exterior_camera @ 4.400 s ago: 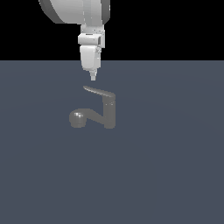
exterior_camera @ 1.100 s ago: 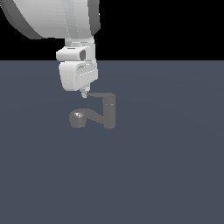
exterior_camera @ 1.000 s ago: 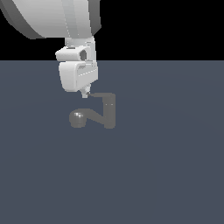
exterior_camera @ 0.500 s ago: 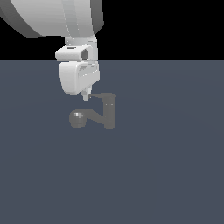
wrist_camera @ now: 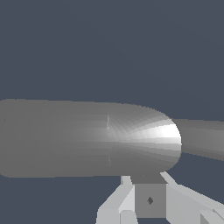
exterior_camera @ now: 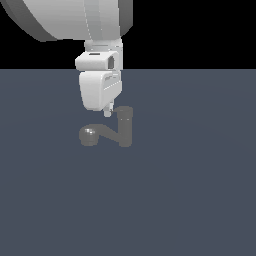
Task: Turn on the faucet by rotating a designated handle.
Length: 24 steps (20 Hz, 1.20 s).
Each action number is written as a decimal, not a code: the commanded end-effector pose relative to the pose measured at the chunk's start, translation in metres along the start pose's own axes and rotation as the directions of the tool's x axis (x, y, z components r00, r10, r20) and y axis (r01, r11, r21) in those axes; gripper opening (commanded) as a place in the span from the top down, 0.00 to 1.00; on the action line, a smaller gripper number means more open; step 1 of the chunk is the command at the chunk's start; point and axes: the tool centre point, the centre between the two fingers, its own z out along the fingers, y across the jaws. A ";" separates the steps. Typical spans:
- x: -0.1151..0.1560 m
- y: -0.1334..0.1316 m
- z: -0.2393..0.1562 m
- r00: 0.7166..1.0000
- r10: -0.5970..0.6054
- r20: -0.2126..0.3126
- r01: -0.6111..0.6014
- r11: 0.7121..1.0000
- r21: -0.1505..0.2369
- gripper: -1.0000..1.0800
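**Right by the tap: one pincer, one faucet**

Only one pincer [exterior_camera: 107, 113] shows in these pictures, and it hangs from one big white arm [exterior_camera: 100, 87]. It points down. Its small pale tip sits just beside the top of the faucet [exterior_camera: 124, 126], on the exterior view's left of it. The tip looks very close to the grey metal there, but I cannot tell if it touches. I also cannot tell if the two fingers are apart or together, because the white hand body hides most of them from outside. In the wrist view, pale finger parts [wrist_camera: 118, 201] show low in the picture, with a small dark grey block between them, but their ends are cut off.

One faucet stands on the flat dark blue-grey floor [exterior_camera: 190, 200]. It has one upright round body. One bent spout [exterior_camera: 102, 133] runs from the body toward the exterior view's left and ends in one round head [exterior_camera: 89, 134]. The handle [exterior_camera: 116, 109] is at the top of the body. Only a short dark bit of it shows next to the tip, and the white hand covers the rest.

In the wrist view, one fat grey rounded bar [wrist_camera: 87, 138] fills the middle, very near the camera. A thinner grey piece [wrist_camera: 203, 138] sticks out from its rounded end. It is part of the faucet, but I cannot tell which part.
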 end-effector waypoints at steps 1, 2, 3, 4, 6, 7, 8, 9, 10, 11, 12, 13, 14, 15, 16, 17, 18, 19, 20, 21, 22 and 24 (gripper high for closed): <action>0.032 0.000 0.001 0.999 0.035 -0.005 -0.035 0.999 -0.003 1.00; 0.037 0.001 0.001 0.999 0.036 -0.005 -0.036 0.999 -0.003 1.00; 0.042 0.002 0.001 0.999 0.036 -0.005 -0.036 0.999 -0.003 1.00; 0.048 0.003 0.001 0.999 0.037 -0.005 -0.037 0.999 -0.004 1.00; 0.025 0.005 0.000 1.000 0.002 -0.001 -0.002 1.000 0.000 1.00; 0.029 0.002 0.000 1.000 0.004 -0.001 -0.004 1.000 0.000 1.00; 0.034 0.000 0.000 1.000 0.005 -0.001 -0.005 1.000 -0.001 1.00; 0.038 -0.003 0.000 1.000 0.007 -0.001 -0.007 1.000 -0.001 1.00; 0.043 -0.005 0.000 1.000 0.009 -0.002 -0.009 1.000 -0.001 1.00; 0.047 -0.007 0.000 1.000 0.011 -0.002 -0.011 1.000 -0.001 1.00; 0.051 -0.010 0.000 1.000 0.012 -0.002 -0.012 1.000 -0.001 1.00; 0.056 -0.012 0.000 1.000 0.014 -0.002 -0.014 1.000 -0.001 1.00; 0.060 -0.014 0.000 1.000 0.016 -0.003 -0.016 1.000 -0.002 1.00; 0.064 -0.016 0.000 1.000 0.017 -0.003 -0.017 1.000 -0.002 1.00; 0.068 -0.019 0.000 1.000 0.019 -0.003 -0.019 1.000 -0.002 1.00; 0.072 -0.021 0.000 1.000 0.021 -0.003 -0.021 1.000 -0.002 1.00; 0.077 -0.023 0.000 1.000 0.022 -0.003 -0.022 1.000 -0.002 1.00; 0.081 -0.025 0.000 1.000 0.024 -0.004 -0.024 1.000 -0.002 1.00; 0.085 -0.027 0.000 1.000 0.025 -0.004 -0.025 1.000 -0.002 1.00; 0.089 -0.029 0.001 1.000 0.027 -0.004 -0.027 1.000 -0.003 1.00; 0.093 -0.031 0.001 1.000 0.029 -0.004 -0.029 1.000 -0.003 1.00; 0.101 -0.036 0.001 0.999 0.032 -0.005 -0.032 0.999 -0.003 1.00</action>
